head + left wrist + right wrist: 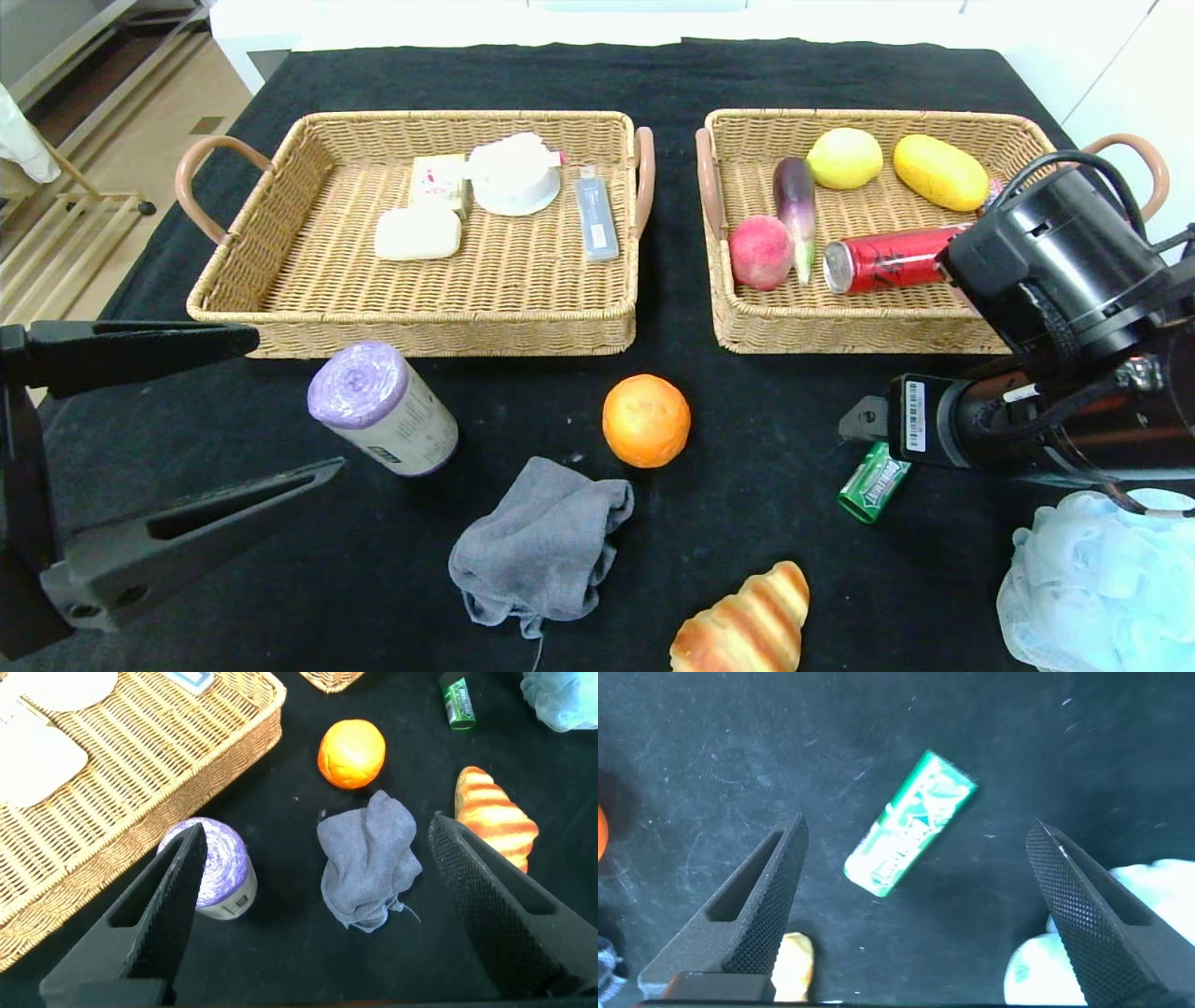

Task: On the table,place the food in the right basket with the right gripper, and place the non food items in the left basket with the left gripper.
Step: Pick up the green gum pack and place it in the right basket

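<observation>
Nothing can be read outright: the green pack (910, 826) carries white lettering too blurred to make out, the purple roll (383, 408) has a small illegible dark label, and the red can (887, 259) shows only black markings.

Overhead head view (wrists close, downward)

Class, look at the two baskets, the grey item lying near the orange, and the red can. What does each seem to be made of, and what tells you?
Baskets: woven wicker or rattan, matte tan; the weave shows.
Grey cloth: soft fabric, crumpled in folds, probably cotton or microfibre.
Red can: likely metal, with a glossy printed wall and a silvery rimmed end.
</observation>
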You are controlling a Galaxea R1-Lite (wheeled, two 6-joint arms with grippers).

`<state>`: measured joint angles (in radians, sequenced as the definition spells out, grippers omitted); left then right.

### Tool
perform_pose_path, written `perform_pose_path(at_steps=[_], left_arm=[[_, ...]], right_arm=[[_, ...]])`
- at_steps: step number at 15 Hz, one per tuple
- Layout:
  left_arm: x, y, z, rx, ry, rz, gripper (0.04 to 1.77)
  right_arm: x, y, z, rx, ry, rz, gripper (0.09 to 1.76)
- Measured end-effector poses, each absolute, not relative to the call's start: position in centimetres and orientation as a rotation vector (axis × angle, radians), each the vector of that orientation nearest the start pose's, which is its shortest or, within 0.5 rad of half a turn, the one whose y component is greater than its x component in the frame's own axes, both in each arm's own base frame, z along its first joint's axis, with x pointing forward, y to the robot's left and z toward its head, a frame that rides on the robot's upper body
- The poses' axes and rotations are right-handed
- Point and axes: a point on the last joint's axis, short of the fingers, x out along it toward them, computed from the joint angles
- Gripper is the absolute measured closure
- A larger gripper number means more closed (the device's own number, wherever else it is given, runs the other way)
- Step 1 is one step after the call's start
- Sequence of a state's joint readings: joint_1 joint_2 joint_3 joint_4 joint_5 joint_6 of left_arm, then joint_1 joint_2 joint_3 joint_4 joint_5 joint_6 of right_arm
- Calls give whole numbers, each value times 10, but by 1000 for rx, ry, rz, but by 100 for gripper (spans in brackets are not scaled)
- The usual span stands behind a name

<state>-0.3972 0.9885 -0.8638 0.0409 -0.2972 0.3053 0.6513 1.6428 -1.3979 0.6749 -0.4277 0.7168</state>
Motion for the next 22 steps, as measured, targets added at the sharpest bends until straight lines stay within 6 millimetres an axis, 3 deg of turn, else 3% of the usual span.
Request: perform_pose_path(at_steps=[11,22], left_arm=[[108,-52,285,301,73,-715,9],[108,-52,285,301,73,-715,9]], right_arm=[[239,163,226,221,909,-114,14],[243,164,222,236,945,-93,14]])
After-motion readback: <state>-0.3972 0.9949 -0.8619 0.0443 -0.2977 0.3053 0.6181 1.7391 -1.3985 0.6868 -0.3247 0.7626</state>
